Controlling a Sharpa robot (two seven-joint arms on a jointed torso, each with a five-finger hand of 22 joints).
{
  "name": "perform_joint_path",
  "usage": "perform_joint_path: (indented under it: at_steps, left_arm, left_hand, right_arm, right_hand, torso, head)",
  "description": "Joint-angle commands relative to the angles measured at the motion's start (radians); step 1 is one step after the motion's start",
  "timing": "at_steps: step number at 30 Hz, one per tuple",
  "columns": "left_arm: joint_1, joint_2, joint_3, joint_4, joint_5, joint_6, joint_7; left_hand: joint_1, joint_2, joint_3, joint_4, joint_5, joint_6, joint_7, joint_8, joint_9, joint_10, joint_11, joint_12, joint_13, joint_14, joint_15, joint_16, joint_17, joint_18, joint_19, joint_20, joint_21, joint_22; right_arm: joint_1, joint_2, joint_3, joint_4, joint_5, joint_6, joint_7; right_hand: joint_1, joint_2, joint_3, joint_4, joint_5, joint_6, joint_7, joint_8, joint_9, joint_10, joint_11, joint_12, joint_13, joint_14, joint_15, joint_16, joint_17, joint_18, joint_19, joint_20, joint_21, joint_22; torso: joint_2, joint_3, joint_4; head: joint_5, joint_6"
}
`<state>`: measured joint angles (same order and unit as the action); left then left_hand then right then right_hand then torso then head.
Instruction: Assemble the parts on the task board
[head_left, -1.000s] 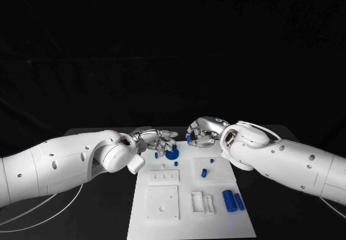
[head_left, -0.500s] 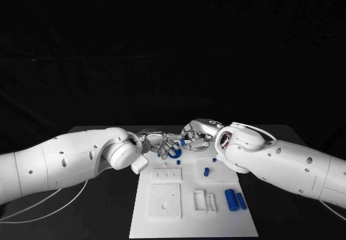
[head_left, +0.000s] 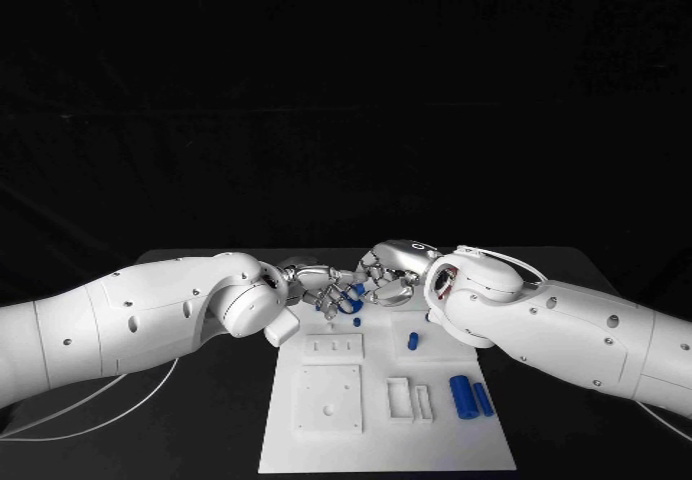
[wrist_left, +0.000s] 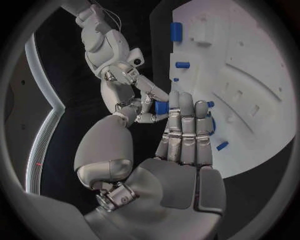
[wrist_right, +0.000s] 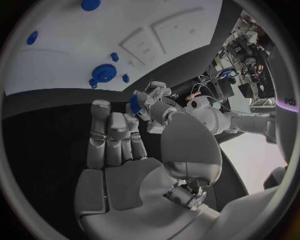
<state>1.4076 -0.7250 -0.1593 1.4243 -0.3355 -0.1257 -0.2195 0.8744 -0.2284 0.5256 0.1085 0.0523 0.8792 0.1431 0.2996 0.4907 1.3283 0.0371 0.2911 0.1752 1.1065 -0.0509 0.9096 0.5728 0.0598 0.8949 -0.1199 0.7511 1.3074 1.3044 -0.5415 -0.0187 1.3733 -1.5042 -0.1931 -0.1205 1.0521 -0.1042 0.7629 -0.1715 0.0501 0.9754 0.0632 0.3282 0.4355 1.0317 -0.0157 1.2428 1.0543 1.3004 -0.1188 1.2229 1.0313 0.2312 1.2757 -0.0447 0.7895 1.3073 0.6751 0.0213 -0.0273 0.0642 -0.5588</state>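
— Which step was in hand?

— Both hands met over the far end of the task board (head_left: 382, 440), which lay on the black worktop (head_left: 577, 290); the right hand (head_left: 387, 272) pinched a small blue part (wrist_left: 161, 107) between thumb and fingertip, and the left hand (head_left: 325, 290) reached towards it, fingers bent and close together; I judged it a handover, or a steadying before insertion.

— What did the next move call for?

— Probably lowering that part to the blue round piece (wrist_right: 104, 72) standing at the board's far end; alignment would need care.

— And the left hand, was it gripping anything?

— Nothing I could see; it looked partly open.

— What was hard to make out?

— The pinched part's shape; the fingers covered most of it; in the head view the hands hid part of the round piece; two blue cylinders (head_left: 469, 397) lay untouched on the near right of the board.
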Motion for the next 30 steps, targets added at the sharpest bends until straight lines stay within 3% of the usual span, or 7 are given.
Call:
perform_joint_path:
  at_steps: [1, 17, 24, 30]
  left_arm:
    - [0.001, 0.005, 0.001, 0.000, -0.006, 0.012, -0.002]
    - [0.001, 0.010, 0.001, -0.005, -0.015, 0.018, -0.005]
    - [0.001, 0.015, 0.001, -0.007, -0.021, 0.025, -0.008]
    - [0.001, 0.016, 0.001, -0.007, -0.021, 0.030, -0.008]
  left_hand:
    - [0.011, 0.005, -0.014, -0.005, -0.003, 0.009, 0.000, 0.005, 0.002, -0.009, 0.001, 0.000, 0.002, -0.006, -0.001, -0.004, -0.002, 0.000, -0.011, -0.029, 0.002, 0.001]
    - [0.051, 0.057, -0.062, -0.028, -0.003, 0.024, -0.006, 0.014, 0.002, -0.011, -0.002, 0.004, 0.010, -0.005, -0.002, 0.000, -0.009, 0.001, -0.015, -0.029, 0.004, -0.003]
    - [0.074, 0.099, -0.087, -0.051, -0.002, 0.062, -0.020, 0.033, 0.007, -0.007, -0.008, 0.009, 0.016, -0.002, -0.004, 0.006, -0.012, 0.000, -0.016, -0.030, 0.006, -0.005]
    - [0.113, 0.156, -0.097, -0.098, 0.001, 0.074, -0.025, 0.035, 0.006, -0.007, -0.010, 0.012, 0.021, -0.003, -0.005, 0.010, -0.016, -0.002, -0.019, -0.032, 0.009, -0.008]
  right_arm:
    - [-0.002, 0.006, -0.002, -0.001, -0.011, 0.016, -0.001]
    - [-0.004, 0.014, -0.013, 0.005, -0.011, 0.023, 0.001]
    - [-0.005, 0.015, -0.015, 0.005, -0.011, 0.026, 0.000]
    - [-0.005, 0.015, -0.016, 0.003, -0.011, 0.028, 0.000]
  right_hand:
    - [0.002, 0.005, 0.006, 0.002, -0.001, 0.040, 0.030, 0.019, 0.042, 0.008, -0.002, 0.004, -0.001, -0.001, -0.007, 0.003, 0.002, 0.031, 0.004, 0.001, 0.007, 0.015]
    - [0.002, 0.005, 0.008, 0.002, -0.001, 0.040, 0.030, 0.019, 0.042, 0.008, -0.002, 0.004, -0.002, 0.000, -0.007, 0.003, 0.002, 0.031, 0.005, 0.001, 0.006, 0.015]
    - [0.002, 0.005, 0.009, 0.002, -0.001, 0.040, 0.030, 0.019, 0.043, 0.008, -0.002, 0.004, -0.002, 0.000, -0.007, 0.003, 0.002, 0.031, 0.005, 0.001, 0.006, 0.015]
    - [0.002, 0.005, 0.009, 0.002, -0.001, 0.040, 0.030, 0.019, 0.043, 0.008, -0.002, 0.004, -0.002, 0.000, -0.007, 0.003, 0.002, 0.031, 0.005, 0.001, 0.006, 0.014]
  torso:
    - [0.000, 0.0002, 0.0010]
    - [0.001, 0.0010, 0.0001]
    - [0.001, 0.0012, -0.0008]
    - [0.001, 0.0014, -0.0004]
  head:
    - [-0.001, -0.001]
    - [0.001, -0.002]
    - [-0.001, -0.005]
    - [-0.001, -0.007]
